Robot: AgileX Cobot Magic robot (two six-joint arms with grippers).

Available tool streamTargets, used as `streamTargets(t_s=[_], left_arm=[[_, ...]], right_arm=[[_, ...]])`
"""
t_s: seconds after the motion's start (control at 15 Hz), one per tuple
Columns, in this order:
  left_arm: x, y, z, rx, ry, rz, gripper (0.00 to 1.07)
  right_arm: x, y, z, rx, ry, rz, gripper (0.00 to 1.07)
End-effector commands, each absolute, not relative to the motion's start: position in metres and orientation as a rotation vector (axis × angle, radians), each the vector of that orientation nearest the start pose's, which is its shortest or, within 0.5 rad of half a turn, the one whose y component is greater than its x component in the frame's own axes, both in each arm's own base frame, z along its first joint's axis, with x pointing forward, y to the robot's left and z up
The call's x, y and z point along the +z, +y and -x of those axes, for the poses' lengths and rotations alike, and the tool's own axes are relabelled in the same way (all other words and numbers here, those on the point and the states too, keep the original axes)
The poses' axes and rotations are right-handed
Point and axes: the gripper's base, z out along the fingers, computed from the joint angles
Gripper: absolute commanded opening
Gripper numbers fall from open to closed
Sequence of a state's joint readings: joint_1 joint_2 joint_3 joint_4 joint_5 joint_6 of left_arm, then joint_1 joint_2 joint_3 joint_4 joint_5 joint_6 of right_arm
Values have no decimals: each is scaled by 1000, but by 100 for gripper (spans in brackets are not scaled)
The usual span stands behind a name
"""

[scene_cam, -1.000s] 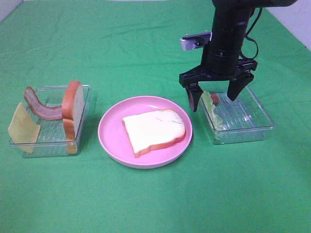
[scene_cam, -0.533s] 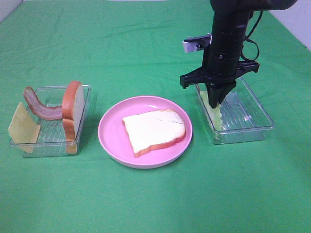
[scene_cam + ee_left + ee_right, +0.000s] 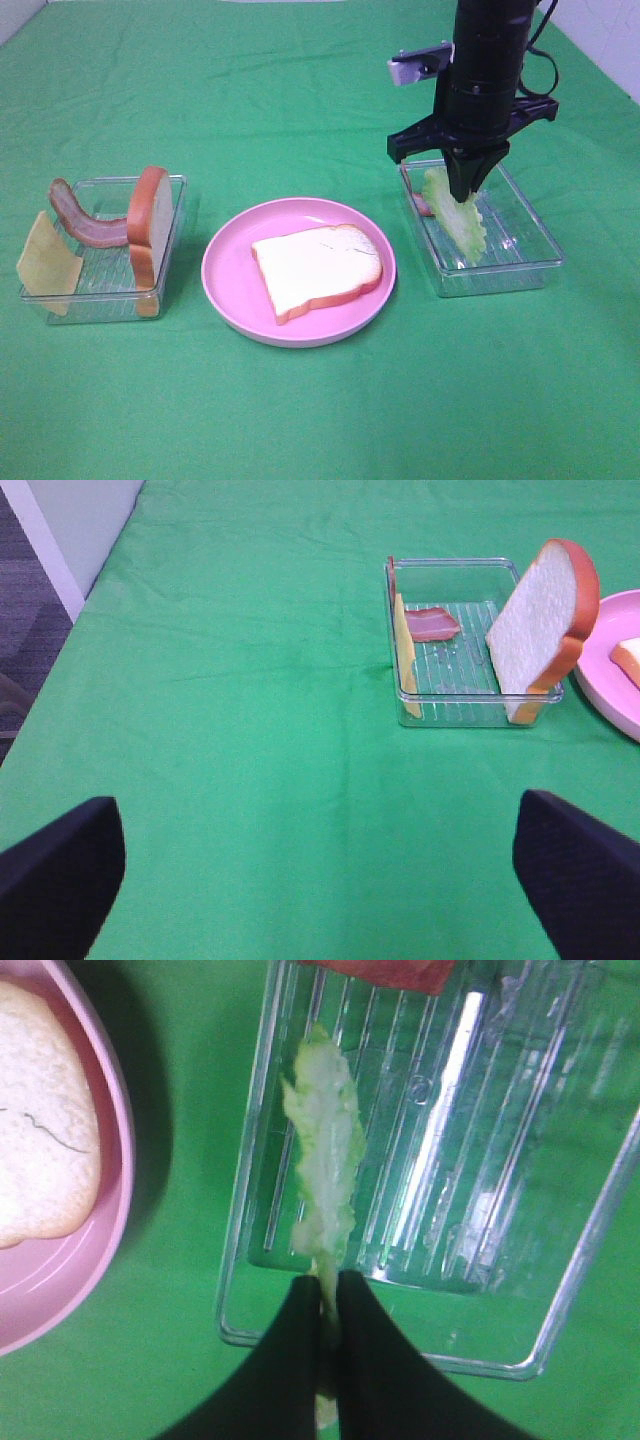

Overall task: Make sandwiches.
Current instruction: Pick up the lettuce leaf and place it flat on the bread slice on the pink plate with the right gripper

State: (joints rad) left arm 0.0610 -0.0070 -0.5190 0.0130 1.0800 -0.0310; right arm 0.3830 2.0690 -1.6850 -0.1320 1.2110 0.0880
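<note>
One white bread slice (image 3: 318, 268) lies flat on the pink plate (image 3: 228, 272). My right gripper (image 3: 466, 192) is shut on the ruffled green lettuce (image 3: 458, 217) and holds it hanging over the right clear tray (image 3: 540, 252); the right wrist view shows the lettuce (image 3: 322, 1175) pinched between the fingertips (image 3: 328, 1305). A red piece (image 3: 420, 204) lies in that tray. The left clear tray (image 3: 105, 290) holds the second bread slice (image 3: 149, 224) on edge, bacon (image 3: 82, 222) and yellow cheese (image 3: 46, 262). My left gripper (image 3: 310, 865) is open, away from that tray (image 3: 470, 695).
Green cloth covers the table. The table's left edge and a grey floor (image 3: 30, 650) show in the left wrist view. The pink plate (image 3: 90, 1250) lies just beside the right tray (image 3: 420, 1350).
My right gripper dropped into the right tray, shut on the lettuce, then rose and shifted slightly right, lifting the lettuce so it hangs. The left side has not changed.
</note>
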Motion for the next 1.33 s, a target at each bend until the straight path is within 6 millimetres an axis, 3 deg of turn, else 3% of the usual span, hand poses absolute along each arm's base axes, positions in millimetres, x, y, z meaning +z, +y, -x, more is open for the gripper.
streamTargets(t_s=[0.07,0.33,0.4,0.47,0.53,0.73,0.93,1.13,1.2,1.33], left_arm=[[281,0,9,29,2032,95,101],[281,0,9,29,2032,95,101],[281,0,9,29,2032,95,101],[281,0,9,29,2032,95,101],[281,0,9,29,2032,95,101],[281,0,9,29,2032,95,101],[281,0,9,29,2032,95,101],[281,0,9,29,2032,95,101],[281,0,9,29,2032,95,101],[281,0,9,29,2032,95,101]], right_arm=[[246,141,-382,-175,2987,507,0],[302,135,-356,-73,2907,487,0],[307,136,-353,-42,2896,493,0],[324,142,-342,134,2866,513,0],[325,147,-339,216,2864,529,0],[318,165,-341,351,2852,541,0],[301,209,-332,375,2815,685,0],[279,248,-325,395,2790,796,0],[262,265,-323,394,2786,850,0],[246,277,-324,416,2784,885,0]])
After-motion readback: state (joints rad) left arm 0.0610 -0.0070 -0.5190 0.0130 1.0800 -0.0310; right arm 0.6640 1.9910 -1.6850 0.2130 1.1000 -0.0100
